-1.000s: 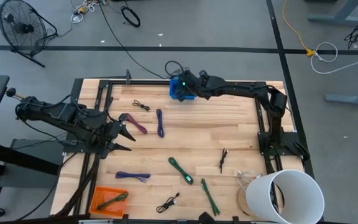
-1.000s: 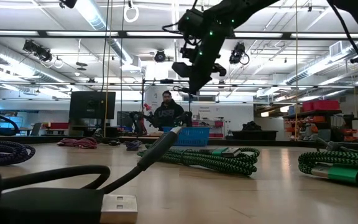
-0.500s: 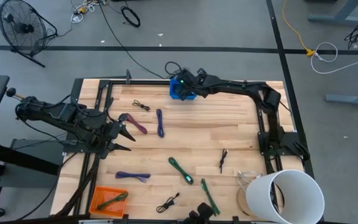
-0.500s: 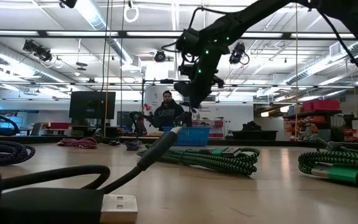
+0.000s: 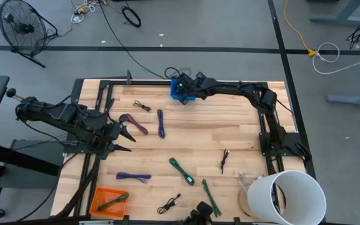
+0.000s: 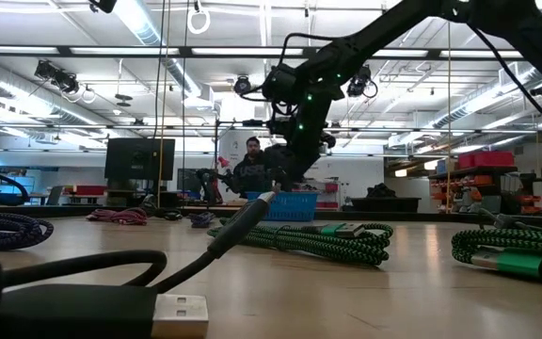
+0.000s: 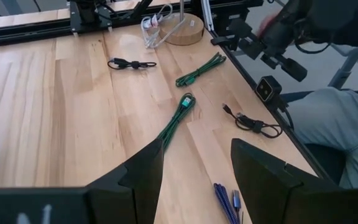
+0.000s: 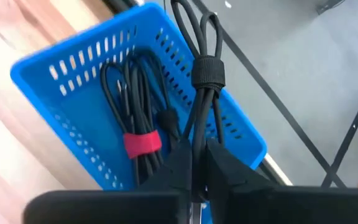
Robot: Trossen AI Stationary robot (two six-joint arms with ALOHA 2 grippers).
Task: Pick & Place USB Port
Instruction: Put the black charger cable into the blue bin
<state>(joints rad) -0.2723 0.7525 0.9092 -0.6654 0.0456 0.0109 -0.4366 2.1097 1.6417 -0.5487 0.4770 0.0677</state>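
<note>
My right gripper [image 5: 181,85] reaches over the blue basket [image 5: 184,94] at the table's far edge and is shut on a bundled black cable [image 8: 204,68] tied with a black strap. In the right wrist view the basket [image 8: 73,68] lies below it, with another black cable tied by a red strap [image 8: 143,144] resting on its floor. My left gripper [image 5: 129,135] waits open near the table's left side, above bare wood. In the low view my right gripper [image 6: 288,155] hangs above the basket [image 6: 294,205]. My right gripper [image 8: 196,150] pinches the black cable bundle between its two fingers at one end [image 8: 197,134], below the black strap [image 8: 207,73]. The fingers lie along the bundle, slanting down from above. The bundle juts forward past the fingertips, over the basket and clear of the table.
Loose cables lie about the table: purple ones [image 5: 160,123] [image 5: 133,177], green ones [image 5: 181,170] [image 5: 210,195], black ones [image 5: 142,105] [image 5: 224,160] [image 5: 169,204]. An orange tray [image 5: 108,200] sits at the near left corner, a white bucket [image 5: 287,197] at the near right. A person [image 7: 347,112] sits at the table's near edge.
My right gripper has moved toward the table's left with the black bundle, over the blue basket, and has come lower. A dark thing has come into view at the table's near edge.
</note>
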